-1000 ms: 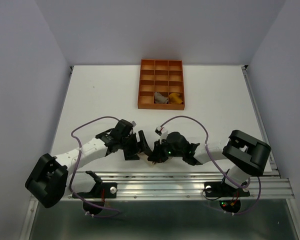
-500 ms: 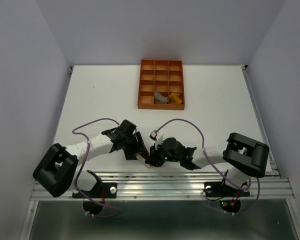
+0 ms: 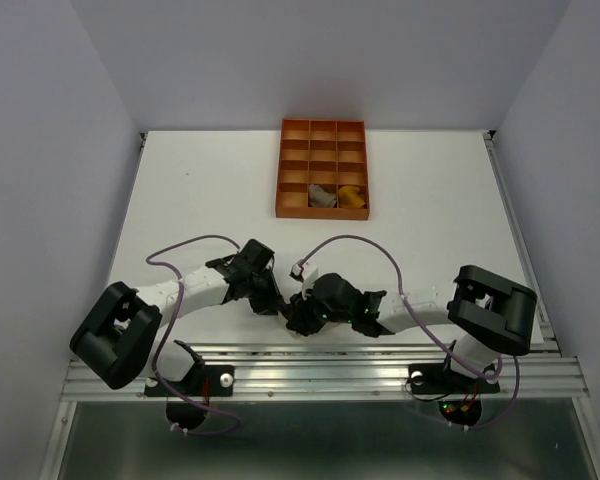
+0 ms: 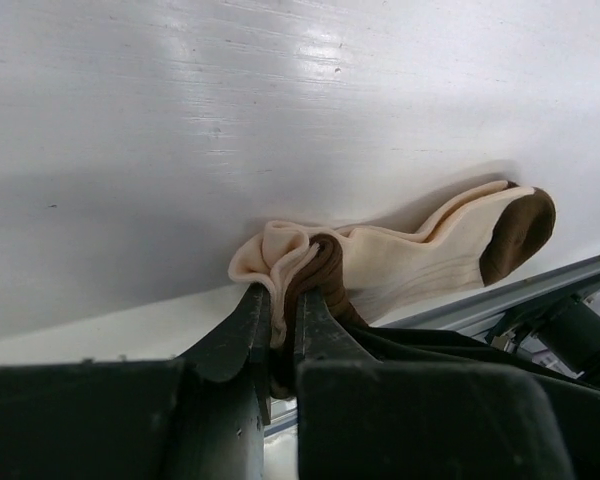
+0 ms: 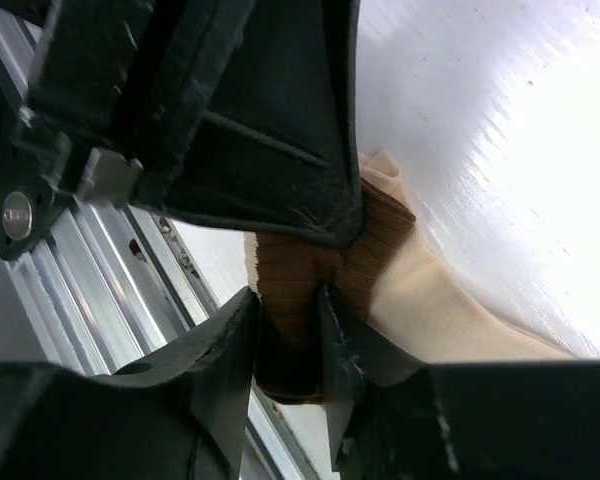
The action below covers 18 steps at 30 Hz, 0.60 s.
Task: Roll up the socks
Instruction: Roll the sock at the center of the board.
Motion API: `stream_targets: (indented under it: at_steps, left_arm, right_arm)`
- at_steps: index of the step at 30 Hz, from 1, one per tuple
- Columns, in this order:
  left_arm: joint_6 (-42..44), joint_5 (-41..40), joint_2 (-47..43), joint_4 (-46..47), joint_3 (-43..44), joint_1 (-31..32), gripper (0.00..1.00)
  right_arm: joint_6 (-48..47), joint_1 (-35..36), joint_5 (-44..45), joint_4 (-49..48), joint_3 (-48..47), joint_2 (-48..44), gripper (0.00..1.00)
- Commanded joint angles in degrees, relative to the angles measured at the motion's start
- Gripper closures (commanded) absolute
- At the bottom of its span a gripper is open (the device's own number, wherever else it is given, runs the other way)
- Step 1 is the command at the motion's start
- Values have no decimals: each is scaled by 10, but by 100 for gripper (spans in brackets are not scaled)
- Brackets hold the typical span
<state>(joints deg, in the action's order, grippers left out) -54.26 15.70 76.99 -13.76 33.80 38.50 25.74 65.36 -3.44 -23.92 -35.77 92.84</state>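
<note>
Down at the near edge of the white table point(image 3: 200, 190), the cream fabric sock with a dark brown toe and bands point(image 4: 410, 255) lies flat, its cuff end bunched up. The left gripper point(image 4: 285, 300) is pinching that bunched cream-and-brown fold, and the right gripper point(image 5: 290, 315) is opening around the brown ribbed bit, basically nose to nose. Way back, the orange gridded plastic tray point(image 3: 322, 128) holds a mustard-yellow sock point(image 3: 352, 195) and a pale greyish sock point(image 3: 323, 197) in neighbouring front compartments.
</note>
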Motion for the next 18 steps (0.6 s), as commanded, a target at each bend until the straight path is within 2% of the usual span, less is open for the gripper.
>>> stream_targets:
  at_steps: [1,4,8,13,18]
  left_arm:
    - [2,-33,-11,-18,8,7,100]
    - [4,-47,-7,-15,12,7,100]
    - [8,-68,8,-26,22,6,100]
    - [19,-66,5,-13,25,7,100]
    - [33,-67,4,-13,30,6,100]
  right_arm:
    - [-4,6,27,137,-49,-19,59]
    - [14,6,32,188,-57,-73,45]
    - [56,6,82,276,-58,-143,40]
    - [171,0,181,429,-55,-180,41]
    - [238,-12,232,490,-60,-173,41]
